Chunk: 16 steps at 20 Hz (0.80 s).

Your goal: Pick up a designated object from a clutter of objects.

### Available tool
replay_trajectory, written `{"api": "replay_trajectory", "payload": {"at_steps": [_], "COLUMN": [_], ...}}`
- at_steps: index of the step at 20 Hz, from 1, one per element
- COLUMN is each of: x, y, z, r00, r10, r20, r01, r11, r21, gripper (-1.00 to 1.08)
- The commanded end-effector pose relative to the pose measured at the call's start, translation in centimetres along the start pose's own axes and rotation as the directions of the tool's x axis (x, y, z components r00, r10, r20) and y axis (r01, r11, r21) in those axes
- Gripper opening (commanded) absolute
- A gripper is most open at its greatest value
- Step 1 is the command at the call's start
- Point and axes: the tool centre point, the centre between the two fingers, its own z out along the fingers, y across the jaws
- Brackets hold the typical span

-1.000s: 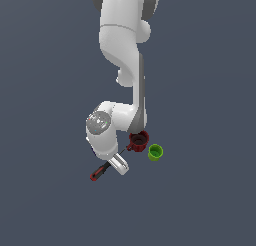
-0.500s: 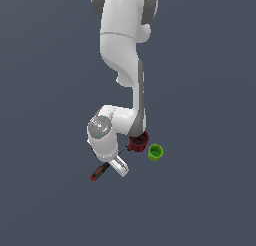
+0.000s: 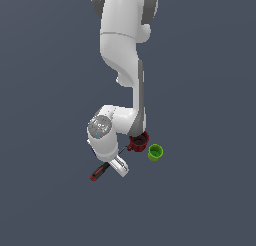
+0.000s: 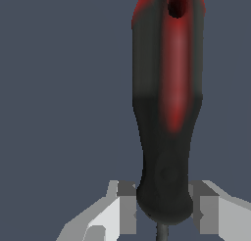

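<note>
A bare simulated test scene, not a real room: the ground point(image 3: 210, 65) is one flat, featureless slate-grey plane with no walls, furniture or horizon. The white arm point(image 3: 122, 55) is rendered smooth and plasticky, reaching down from 12 o'clock. A few flatly shaded props, such as the lime green cup point(image 3: 155, 152), sit directly on the grey.

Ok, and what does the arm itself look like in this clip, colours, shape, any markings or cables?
The arm is glossy white with rounded, bulbous links and dark grey bands at the joints. A grey disc cap with small coloured dots sits on the wrist joint. No cables or lettering show. The gripper has blocky fingers, white to light grey with darker grey inner faces.
</note>
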Motion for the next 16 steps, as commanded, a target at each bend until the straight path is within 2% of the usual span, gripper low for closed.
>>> {"api": "replay_trajectory", "payload": {"at_steps": [1, 9, 16], "x": [-0.2, -2.3, -6.1], "y": [-0.1, -0.6, -1.4], "z": [-0.3, -2.6, -6.6], "r00": [1.000, 1.000, 1.000], "r10": [-0.001, 0.000, 0.000], "r20": [-0.001, 0.000, 0.000], "r01": [0.001, 0.000, 0.000], "r11": [1.000, 1.000, 1.000], "r21": [0.001, 0.001, 0.002], "gripper": [-1.00, -1.00, -1.00]}}
